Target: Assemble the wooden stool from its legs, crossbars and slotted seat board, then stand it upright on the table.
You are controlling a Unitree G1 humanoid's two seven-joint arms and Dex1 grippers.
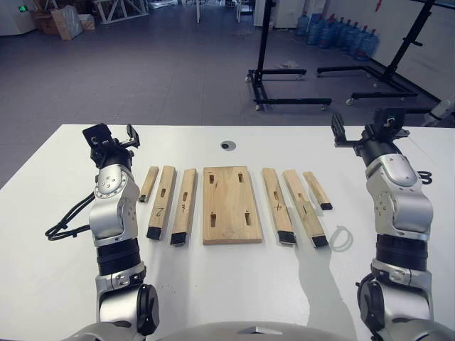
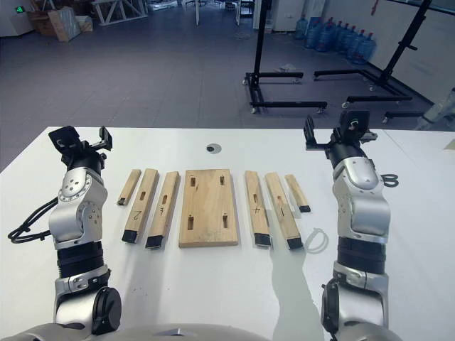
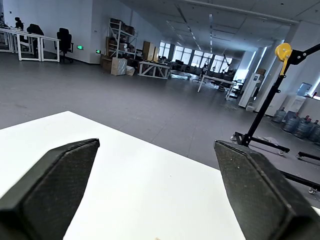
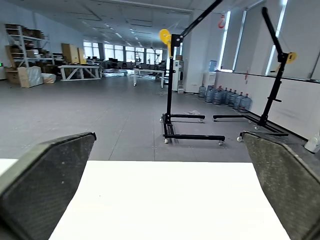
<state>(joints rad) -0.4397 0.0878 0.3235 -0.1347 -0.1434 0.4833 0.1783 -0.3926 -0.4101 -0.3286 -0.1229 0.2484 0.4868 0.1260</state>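
**Both hands open and empty, stool parts lie flat in a row**

The left hand [image 3: 156, 145] has its two dark fingers [image 3: 55, 185] spread wide apart, and nothing is between them. It is raised above the far left part of the white surface [image 1: 234, 284] and touches no part. The right hand [image 4: 169, 135] is spread wide in the same way, it holds nothing, and it stands above the far right part of the surface.

Between the two arms the wooden parts lie flat, side by side and not joined. The seat board [image 1: 227, 204] is in the middle, a pale rectangle with four small slots near its corners. Just beside it on the left are two long pieces [image 1: 184, 206], and then one short piece [image 1: 148, 183] at the outside. On the right are two more long pieces [image 1: 278, 204], and then a short piece [image 1: 317, 190]. The long pieces have a slot and a dark cap on the near end.

A thin white ring [image 1: 341, 238] lies near the right arm. A round hole [image 1: 227, 145] is in the surface beyond the board. A black cable [image 1: 64, 220] lies beside the left arm.
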